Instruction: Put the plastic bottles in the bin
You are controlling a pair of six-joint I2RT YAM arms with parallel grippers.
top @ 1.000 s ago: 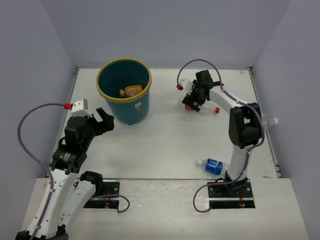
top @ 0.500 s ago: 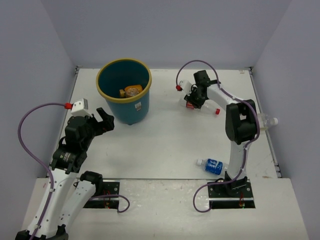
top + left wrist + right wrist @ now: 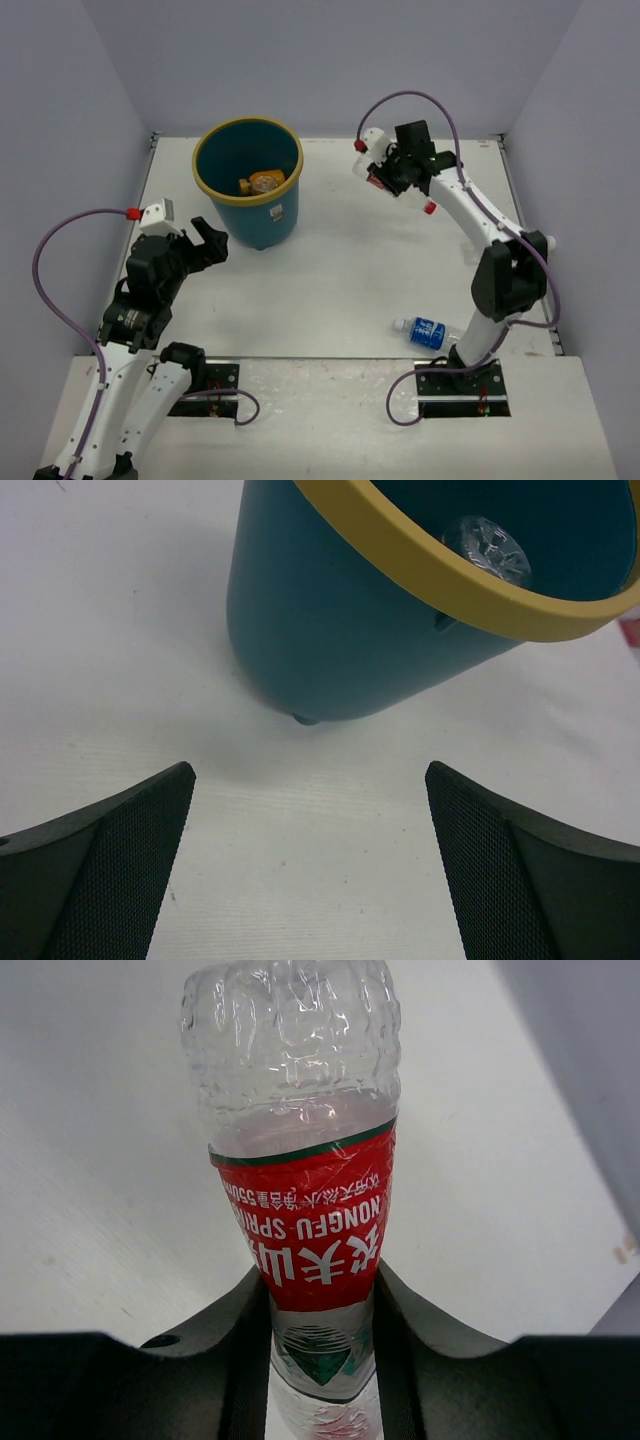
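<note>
Right pincer [image 3: 320, 1345] tight around red-labelled bottle [image 3: 312, 1225]; left pincer [image 3: 308, 780] spread wide, empty, near bin [image 3: 330, 630]

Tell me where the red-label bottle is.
Top view, far right: the red-label bottle is clamped in the right gripper, right of the bin.

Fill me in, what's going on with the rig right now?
The right gripper is shut on a clear plastic bottle with a red label and appears to hold it above the table, to the right of the round teal plastic bin with a yellow rim in the top view. The left gripper is open and holds nothing, on the near side of the bin. An orange bottle is already inside. A clear bottle with a blue label lies by the right arm's base.
</note>
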